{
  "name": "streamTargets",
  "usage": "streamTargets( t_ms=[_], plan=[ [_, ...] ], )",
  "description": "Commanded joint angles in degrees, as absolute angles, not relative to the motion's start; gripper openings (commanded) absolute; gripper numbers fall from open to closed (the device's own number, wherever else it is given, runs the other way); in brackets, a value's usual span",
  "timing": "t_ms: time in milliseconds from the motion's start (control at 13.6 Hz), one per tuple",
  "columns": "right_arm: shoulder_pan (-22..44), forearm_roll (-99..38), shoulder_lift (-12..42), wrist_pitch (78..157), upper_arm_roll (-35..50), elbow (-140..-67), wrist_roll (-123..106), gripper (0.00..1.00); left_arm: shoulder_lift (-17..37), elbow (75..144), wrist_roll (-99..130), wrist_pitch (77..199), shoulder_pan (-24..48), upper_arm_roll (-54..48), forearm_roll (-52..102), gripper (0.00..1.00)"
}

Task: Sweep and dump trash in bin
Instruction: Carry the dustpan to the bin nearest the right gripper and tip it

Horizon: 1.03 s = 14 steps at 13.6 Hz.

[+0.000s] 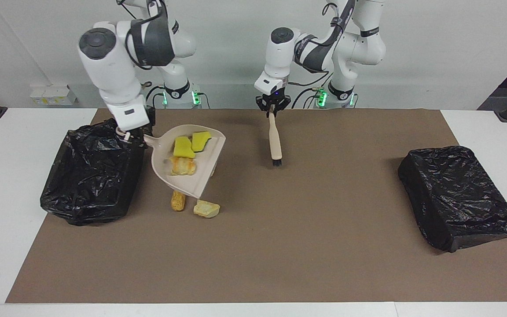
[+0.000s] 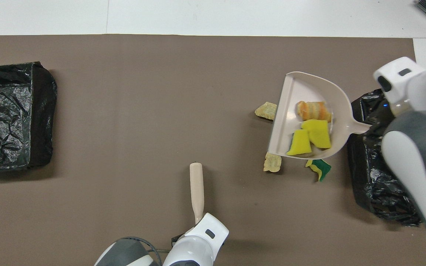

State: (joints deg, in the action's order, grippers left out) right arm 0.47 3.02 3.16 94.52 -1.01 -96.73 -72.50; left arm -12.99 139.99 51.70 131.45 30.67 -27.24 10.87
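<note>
Dustpan (image 1: 189, 158) carries three trash bits: two yellow sponge pieces (image 1: 184, 147) and one pastry chunk (image 1: 182, 166); four more lie on the brown mat (image 1: 280, 246) under and beside it, including one green-and-yellow sponge (image 2: 320, 169). Two black-bagged bins (image 1: 90, 176), one toward each end of the table. Right gripper (image 1: 131, 134) clamps the dustpan handle, pan raised and tilted beside the bin at its end; left gripper (image 1: 272, 105), fingers closed on the brush (image 1: 275, 141), holds it hanging bristles-down over the mat.
</note>
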Motion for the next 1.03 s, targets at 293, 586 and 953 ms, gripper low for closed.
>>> streamTargets(
  t_ms=[293, 586, 953],
  plan=[
    [-14.8, 22.4, 3.1, 105.0, -0.8, -99.2, -98.3, 0.0, -13.6, 147.3, 58.8, 144.7, 37.3, -26.5, 14.0, 0.0],
    [-13.4, 41.2, 1.9, 108.5, -0.4, -103.8, -90.5, 0.0, -12.2, 148.5, 58.9, 147.9, 38.2, -26.4, 14.0, 0.34],
    [-8.0, 50.4, 1.2, 107.9, -0.4, -109.1, -76.8, 0.0, -11.3, 142.1, 57.3, 138.4, 31.9, -26.2, 14.0, 1.0]
  ],
)
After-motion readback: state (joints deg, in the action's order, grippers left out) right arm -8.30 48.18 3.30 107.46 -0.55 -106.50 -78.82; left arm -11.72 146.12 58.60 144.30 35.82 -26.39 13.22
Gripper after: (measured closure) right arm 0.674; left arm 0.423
